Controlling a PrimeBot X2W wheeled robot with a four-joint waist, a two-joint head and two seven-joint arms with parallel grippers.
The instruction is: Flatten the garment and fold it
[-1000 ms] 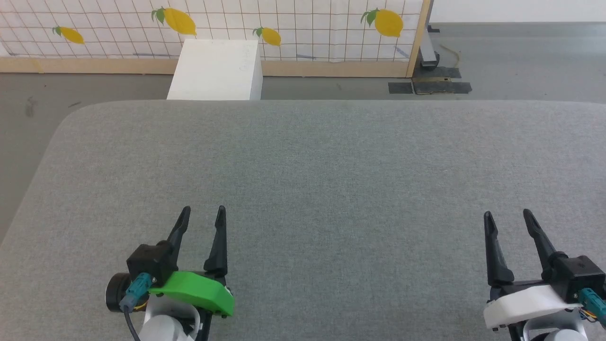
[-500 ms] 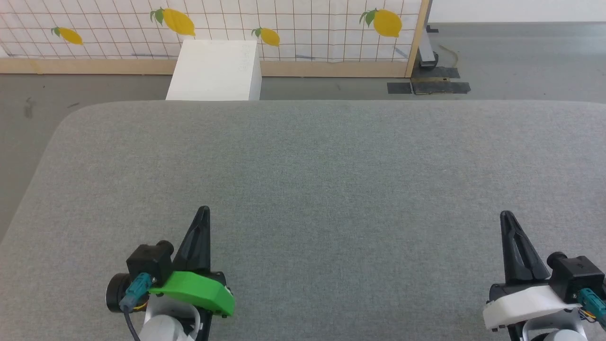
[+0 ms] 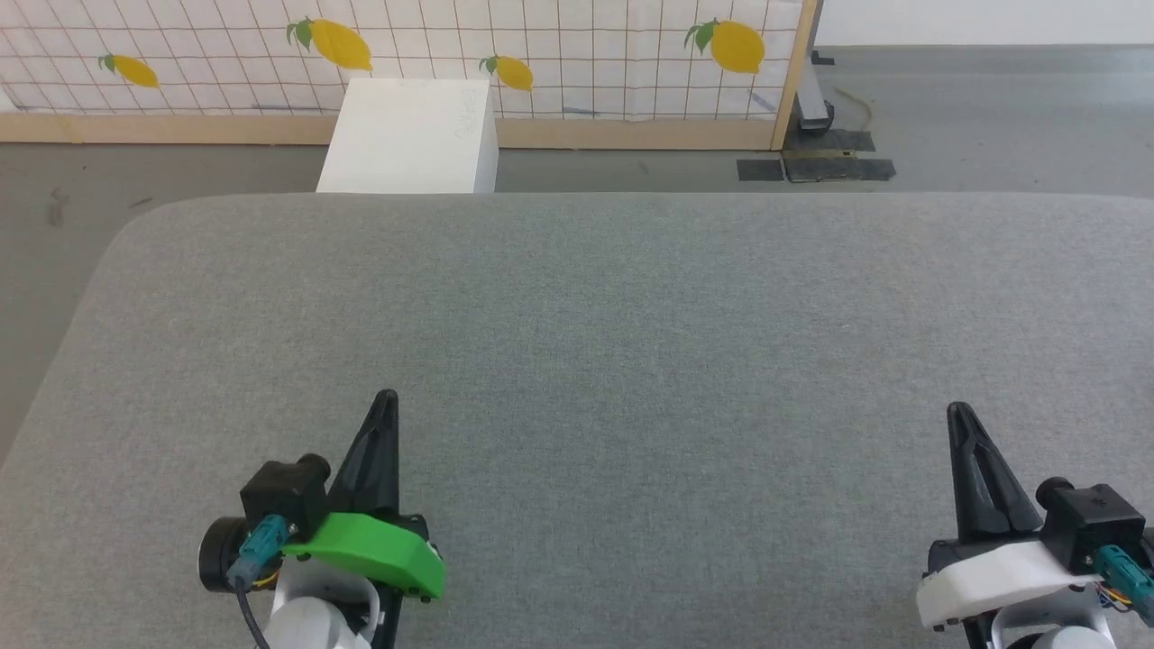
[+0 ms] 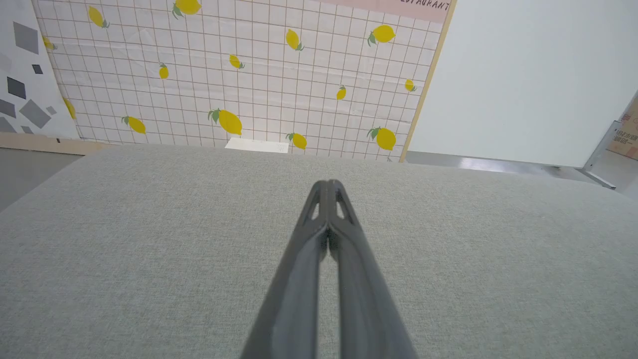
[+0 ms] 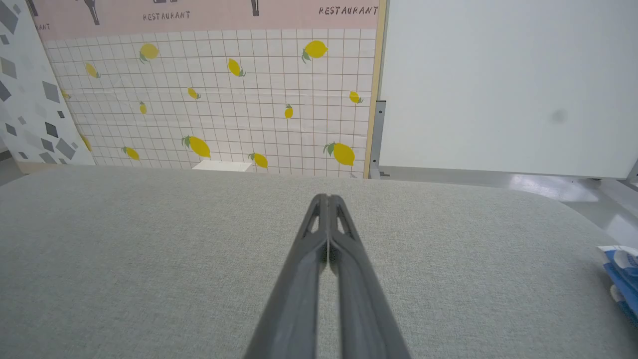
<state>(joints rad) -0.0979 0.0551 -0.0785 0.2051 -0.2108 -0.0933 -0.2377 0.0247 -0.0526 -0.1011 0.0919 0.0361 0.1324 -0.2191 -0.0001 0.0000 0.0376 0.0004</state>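
At the right edge of the right wrist view, a small patch of blue and white material (image 5: 623,279) lies by the table's right side. It may be the garment, but too little shows to tell. My left gripper (image 3: 386,398) hovers well above the near left of the grey cloth-covered table (image 3: 577,306). Its fingers are pressed together on nothing, tips (image 4: 328,184) pointing away from me. My right gripper (image 3: 957,411) is at the near right, shut and empty as well, and its joined tips (image 5: 324,197) aim at the far edge.
Behind the table a white box (image 3: 410,135) stands on the grey floor against a lemon-patterned partition (image 3: 559,45) with a wooden frame. Black tape patches (image 3: 816,167) mark the floor at the back right. The table's far left corner is rounded.
Both grippers have gone from open to shut, with nothing between their fingers. The arms have stayed in place, and the head view has shifted only slightly.
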